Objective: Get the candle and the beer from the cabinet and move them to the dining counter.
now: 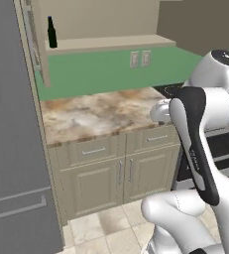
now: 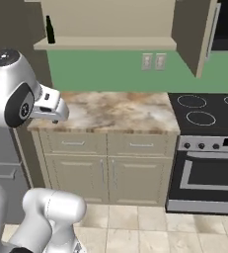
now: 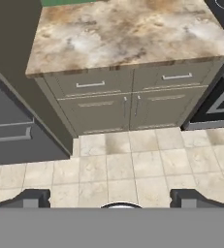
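Beer (image 1: 51,32) stands upright at the far left of the open cabinet (image 1: 111,43) shelf, above the stone worktop (image 1: 101,111). The gripper (image 3: 109,197), fingers spread and empty, faces the floor. The glass bottle is likely rigid, slick and breakable; its wider body looks the safest hold.

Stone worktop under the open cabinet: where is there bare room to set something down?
The whole stone worktop is bare, from the grey fridge side to the stove. The cabinet shelf is free except its left end, where the beer stands. The open gripper looks down at floor tiles.
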